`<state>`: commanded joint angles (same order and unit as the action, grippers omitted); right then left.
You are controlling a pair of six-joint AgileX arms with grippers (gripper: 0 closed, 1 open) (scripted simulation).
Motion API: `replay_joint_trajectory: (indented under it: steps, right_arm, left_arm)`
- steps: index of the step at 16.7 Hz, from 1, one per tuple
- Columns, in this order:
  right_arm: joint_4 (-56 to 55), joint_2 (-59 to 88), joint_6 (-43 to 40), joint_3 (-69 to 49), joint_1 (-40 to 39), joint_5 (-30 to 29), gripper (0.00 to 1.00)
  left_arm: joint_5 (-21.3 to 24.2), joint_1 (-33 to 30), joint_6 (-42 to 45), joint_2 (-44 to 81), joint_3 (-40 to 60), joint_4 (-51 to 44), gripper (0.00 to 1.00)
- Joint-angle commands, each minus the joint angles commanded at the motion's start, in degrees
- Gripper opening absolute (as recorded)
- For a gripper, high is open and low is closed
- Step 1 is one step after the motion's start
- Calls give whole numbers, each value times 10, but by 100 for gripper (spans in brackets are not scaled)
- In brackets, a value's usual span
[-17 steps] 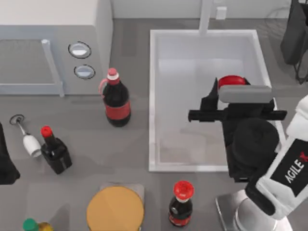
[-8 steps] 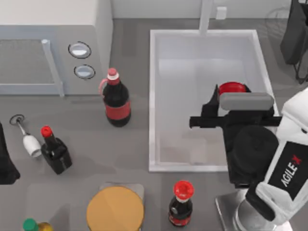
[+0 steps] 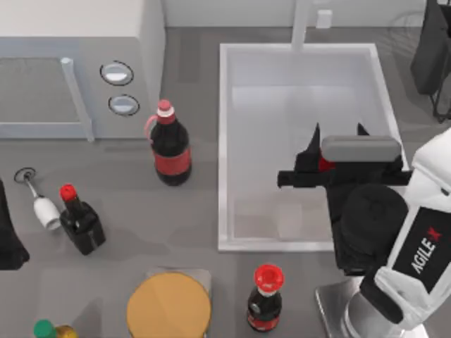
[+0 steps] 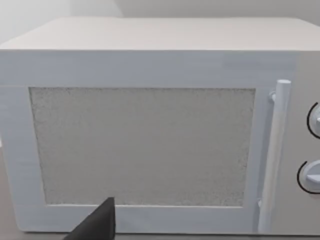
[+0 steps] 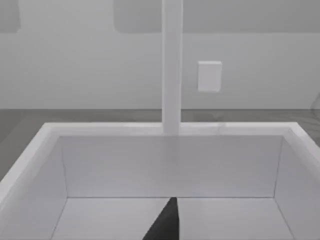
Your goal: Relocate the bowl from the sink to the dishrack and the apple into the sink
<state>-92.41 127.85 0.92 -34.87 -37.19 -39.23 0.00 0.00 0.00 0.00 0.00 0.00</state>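
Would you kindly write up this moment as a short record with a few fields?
right gripper: over the sink, fingers spread
apple: a red sliver showing under the right gripper, inside the sink; whether it is held or resting cannot be told
left arm: parked at the table's left edge, facing the microwave
bottles: cola bottle left of the sink, another in front of it

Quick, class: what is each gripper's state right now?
Left gripper: cannot be told.
Right gripper: open, above the small glossy red apple in the pale rectangular sink.
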Motion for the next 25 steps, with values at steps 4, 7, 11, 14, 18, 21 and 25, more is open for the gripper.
replay_joint_trajectory:
  steps: [4,7,11,14,18,21,25]
  right_arm:
    - [0,0,0,0,0,0,100]
    - [0,0,0,0,0,0,100]
    - [0,0,0,0,0,0,100]
    - [5,-6,0,2,4,3,100]
    - [78,-88,6,37,57,43,100]
    - [187,-209,10,84,119,90,100]
    - [374,-446,10,162,209,166,100]
  left_arm:
    - [0,0,0,0,0,0,100]
    - [0,0,0,0,0,0,100]
    - [0,0,0,0,0,0,100]
    - [0,0,0,0,0,0,100]
    - [0,0,0,0,0,0,100]
    - [0,0,0,0,0,0,100]
    - [0,0,0,0,0,0,100]
